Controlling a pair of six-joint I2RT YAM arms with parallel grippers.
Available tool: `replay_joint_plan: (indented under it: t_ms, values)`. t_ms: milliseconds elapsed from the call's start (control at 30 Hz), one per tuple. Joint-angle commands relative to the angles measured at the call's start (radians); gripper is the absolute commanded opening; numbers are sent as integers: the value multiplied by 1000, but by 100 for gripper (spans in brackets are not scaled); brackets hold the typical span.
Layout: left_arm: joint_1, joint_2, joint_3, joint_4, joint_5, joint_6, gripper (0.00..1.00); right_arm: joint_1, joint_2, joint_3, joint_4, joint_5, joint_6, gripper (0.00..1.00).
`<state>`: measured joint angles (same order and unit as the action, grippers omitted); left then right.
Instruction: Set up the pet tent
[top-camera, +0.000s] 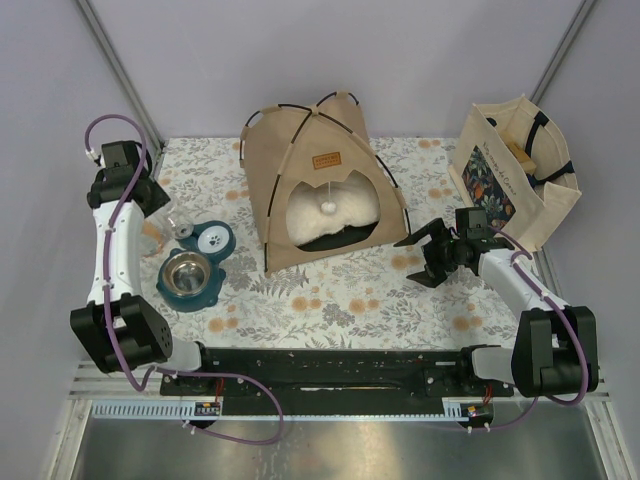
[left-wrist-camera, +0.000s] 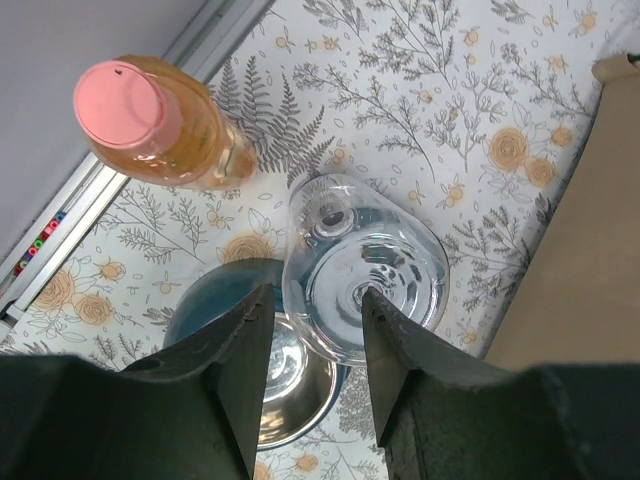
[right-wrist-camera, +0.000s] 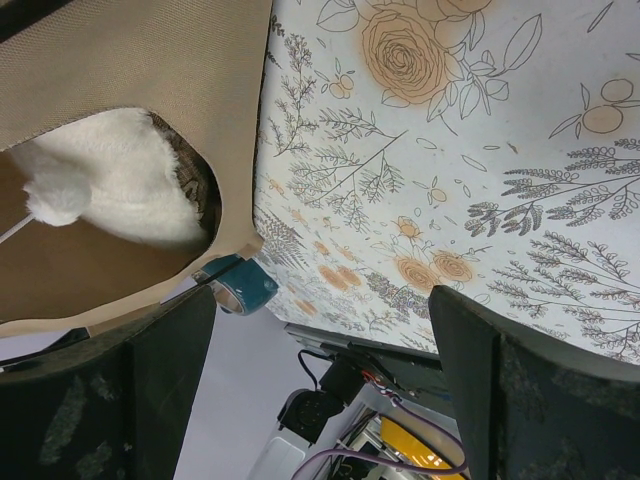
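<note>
Much of the cushion (top-camera: 352, 218) hides inside the tent (top-camera: 290, 150)

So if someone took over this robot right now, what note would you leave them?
Left gripper: part-closed, fingers above a clear glass by the teal pet bowl stand; not gripping it.
Right gripper: open, empty, hovering right of the pet tent.
Pet tent: upright mid-table, poles arched, white cushion inside, pom-pom hanging in the doorway.
Done: tent looks set up.
Left: probably just the glass.
</note>
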<state>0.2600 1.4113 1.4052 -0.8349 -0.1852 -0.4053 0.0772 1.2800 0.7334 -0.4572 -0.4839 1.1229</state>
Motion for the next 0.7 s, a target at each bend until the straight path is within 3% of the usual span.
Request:
replay_joint_plan:
  t_ms: [0,433,533,600,667]
  values:
    - [16,51,-22,-26,-54,-12,44,-2,-18,3,26,-21,8,97]
    - [15,87,47,-33,1,-3,53,-2,-22,24,14,-16,9,96]
    - [16,66,67,-41,3,-1,65,-2,-25,31,14,-10,11,96]
    - [16,48,81,-43,-10,-1,85,-2,-24,31,14,-10,11,97]
    - [16,35,95,-41,-16,3,97,-2,-24,32,14,-9,9,98]
